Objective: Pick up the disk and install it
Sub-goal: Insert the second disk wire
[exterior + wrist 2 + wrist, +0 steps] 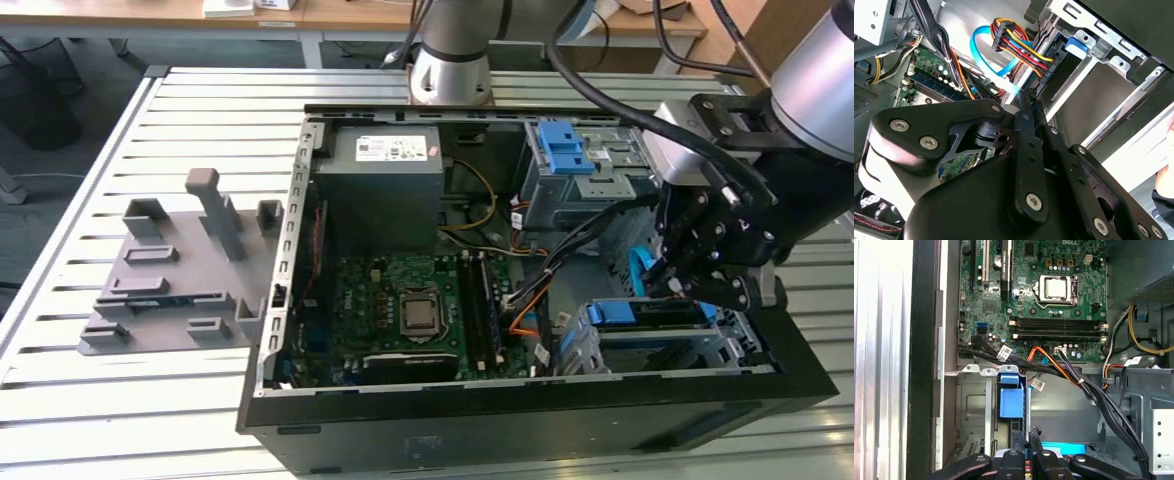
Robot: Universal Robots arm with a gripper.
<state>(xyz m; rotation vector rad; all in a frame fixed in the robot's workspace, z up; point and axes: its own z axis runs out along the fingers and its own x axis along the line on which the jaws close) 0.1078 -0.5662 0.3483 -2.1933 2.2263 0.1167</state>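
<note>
Pincer [694,290] pressed together, holding a blue cable, above the disk [654,318] in its bay.

Green motherboard [407,305], grey PSU box [387,160] w/ white sticker, blue latch [561,150], black gripper [707,285], grey fixture [180,270], pale slatted bench [120,400], blue-framed disk [654,315].

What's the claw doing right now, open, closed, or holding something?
Claw: holding a blue cable between its fingers, down inside the computer case by the drive bay where the disk sits.
</note>
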